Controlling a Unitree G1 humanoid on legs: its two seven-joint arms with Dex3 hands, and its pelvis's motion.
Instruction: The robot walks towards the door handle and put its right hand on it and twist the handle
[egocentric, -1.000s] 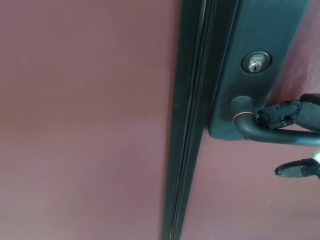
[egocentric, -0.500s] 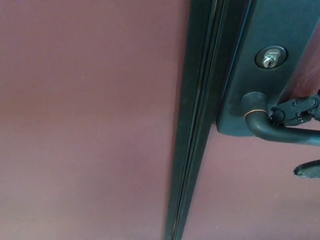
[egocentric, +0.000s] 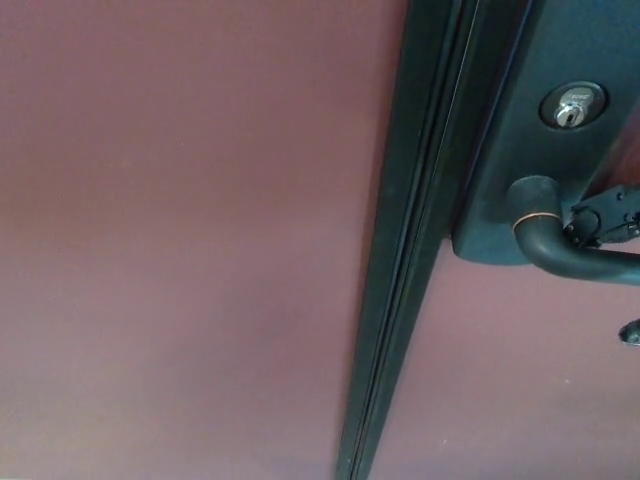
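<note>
Right now the door handle (egocentric: 575, 255) sits at the far right of my view, a dark curved lever that comes out of its round base and runs off the right edge. It is fixed to a dark metal plate (egocentric: 530, 130), and above it on that plate is a small silver keyhole (egocentric: 571, 106).

My right hand (egocentric: 612, 222) only partly shows at the right edge. One black finger lies on top of the lever, touching it just past the bend. A second black tip (egocentric: 630, 332) peeks in lower down, below the lever and apart from it. With so little of the hand in view, I cannot tell whether it is closed around the lever or merely resting on it.

Left of the plate, a dark door edge (egocentric: 410, 250) with narrow grooves runs from the top down to the bottom, slanting a little. On both sides of it the maroon door (egocentric: 180, 240) fills everything else.
</note>
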